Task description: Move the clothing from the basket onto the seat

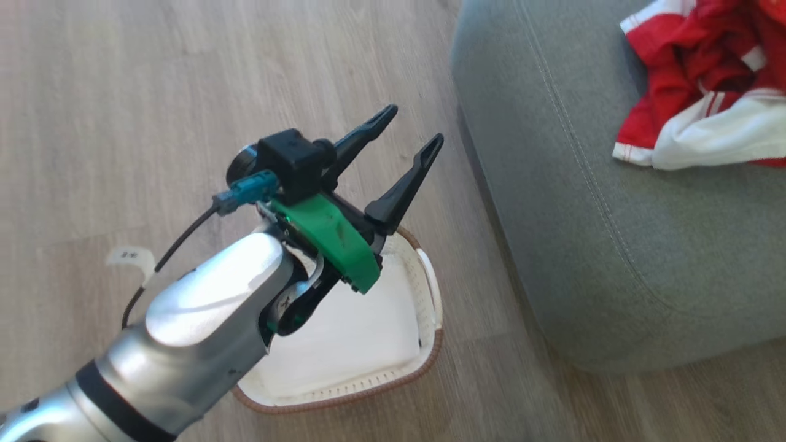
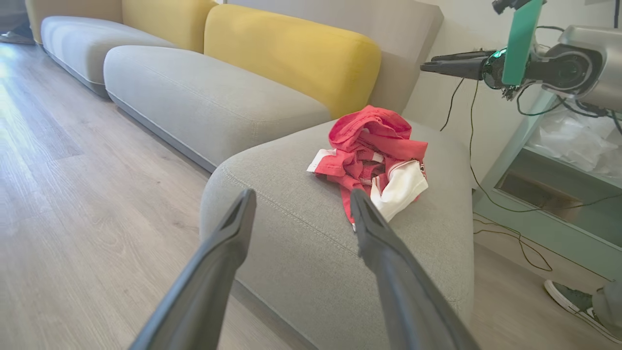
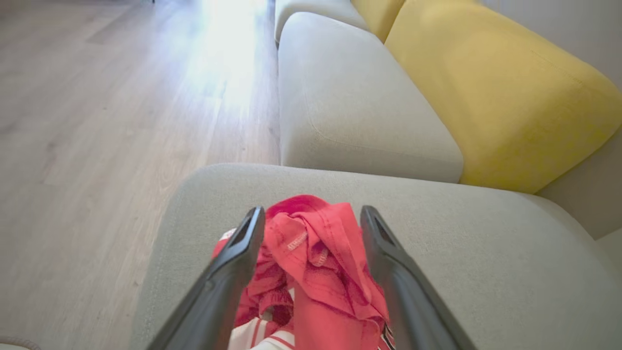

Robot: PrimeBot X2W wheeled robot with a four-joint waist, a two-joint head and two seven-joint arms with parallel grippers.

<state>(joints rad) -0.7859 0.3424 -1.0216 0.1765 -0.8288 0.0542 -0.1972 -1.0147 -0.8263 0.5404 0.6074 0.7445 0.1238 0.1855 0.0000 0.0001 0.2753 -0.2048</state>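
The clothing (image 1: 706, 92), a crumpled red-and-white heap, lies on the grey seat (image 1: 583, 215) at the upper right of the head view. The white basket (image 1: 368, 331) with its brown rim stands on the floor left of the seat, partly under my left arm, and its visible inside is bare. My left gripper (image 1: 416, 126) is open in the air above the basket's far end, nothing between its fingers; it faces the seat (image 2: 291, 228) and the clothing (image 2: 374, 155). My right gripper (image 3: 312, 216) is open just above the clothing (image 3: 316, 253), holding nothing.
Yellow back cushions (image 2: 291, 53) and more grey sofa cushions (image 2: 204, 97) run behind the seat. Wood floor (image 1: 123, 92) lies left of it; a small white label (image 1: 129, 255) hangs on my left arm's cable. A glass-fronted cabinet (image 2: 549, 194), loose cables (image 2: 510, 228) and a person's shoe (image 2: 573, 296) are beyond the seat's right side.
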